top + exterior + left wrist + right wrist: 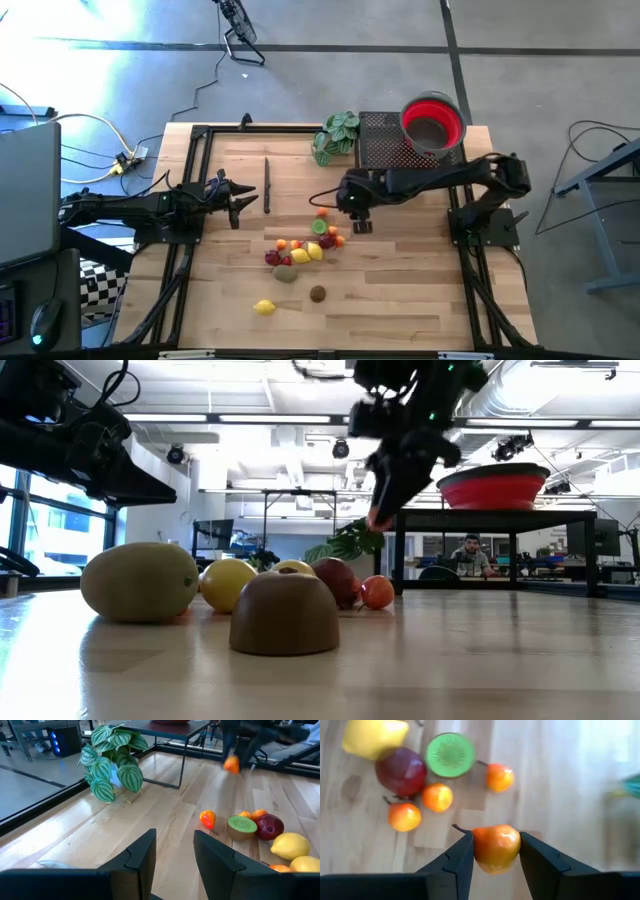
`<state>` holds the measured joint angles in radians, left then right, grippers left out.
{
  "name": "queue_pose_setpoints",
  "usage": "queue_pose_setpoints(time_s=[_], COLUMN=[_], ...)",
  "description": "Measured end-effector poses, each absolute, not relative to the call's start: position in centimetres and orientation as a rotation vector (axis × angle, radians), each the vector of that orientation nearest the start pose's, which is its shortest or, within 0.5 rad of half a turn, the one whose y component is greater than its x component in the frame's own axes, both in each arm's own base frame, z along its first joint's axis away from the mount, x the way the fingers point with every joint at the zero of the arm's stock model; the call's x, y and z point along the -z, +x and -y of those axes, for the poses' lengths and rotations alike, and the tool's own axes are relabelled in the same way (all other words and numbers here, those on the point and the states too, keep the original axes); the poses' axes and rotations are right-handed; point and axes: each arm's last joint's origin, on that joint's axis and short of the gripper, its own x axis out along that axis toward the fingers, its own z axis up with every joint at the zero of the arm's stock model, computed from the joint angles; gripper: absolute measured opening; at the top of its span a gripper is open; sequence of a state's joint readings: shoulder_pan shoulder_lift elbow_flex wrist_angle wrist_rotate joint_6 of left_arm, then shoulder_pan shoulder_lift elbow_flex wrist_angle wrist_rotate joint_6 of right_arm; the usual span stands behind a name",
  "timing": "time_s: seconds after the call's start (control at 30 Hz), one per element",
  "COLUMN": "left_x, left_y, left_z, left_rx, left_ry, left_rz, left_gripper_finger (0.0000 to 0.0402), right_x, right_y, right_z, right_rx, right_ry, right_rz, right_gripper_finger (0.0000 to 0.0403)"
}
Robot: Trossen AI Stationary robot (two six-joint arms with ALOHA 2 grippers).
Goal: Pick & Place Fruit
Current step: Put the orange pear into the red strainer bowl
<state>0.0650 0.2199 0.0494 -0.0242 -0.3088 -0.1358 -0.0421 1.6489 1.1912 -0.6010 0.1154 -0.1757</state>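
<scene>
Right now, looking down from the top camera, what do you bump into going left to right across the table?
Left claw → dark stick → yellow lemon → brown fruit → right claw holding an orange fruit → red bowl.

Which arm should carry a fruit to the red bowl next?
Right. The right gripper is already shut on an orange fruit, lifted above the pile, on the red bowl's side. The left gripper waits empty at the table's left edge.
</scene>
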Motion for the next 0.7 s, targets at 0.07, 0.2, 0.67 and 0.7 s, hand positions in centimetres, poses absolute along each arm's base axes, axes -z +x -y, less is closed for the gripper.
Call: queue_pose_setpoints(time_s=[0.07,0.2,0.67,0.7], left_x=[-16.0,-16.0,-16.1,-16.1], left_y=[10.7,10.7,10.7,10.7], left_z=[-1.6,-1.6,-1.6,-1.6], left_rx=[-0.385,-0.385,-0.385,-0.385], left_ry=[-0.11,-0.11,-0.111,-0.111], left_rz=[-0.169,-0.165,-0.159,-0.159], left_gripper_finger=[0.0127,0.0127,0.0127,0.0127], right_x=[-24.1,-26.6,-33.8,-34.2], right_y=[32.8,31.4,25.4,24.9], right_z=[1.8,2.1,3.8,4.1], right_rx=[0.087,0.174,0.482,0.512], right_ry=[-0.213,-0.197,-0.211,-0.213], right_rz=[-1.029,-0.962,-0.736,-0.724], right_gripper_finger=[0.0135,0.0135,0.0132,0.0132])
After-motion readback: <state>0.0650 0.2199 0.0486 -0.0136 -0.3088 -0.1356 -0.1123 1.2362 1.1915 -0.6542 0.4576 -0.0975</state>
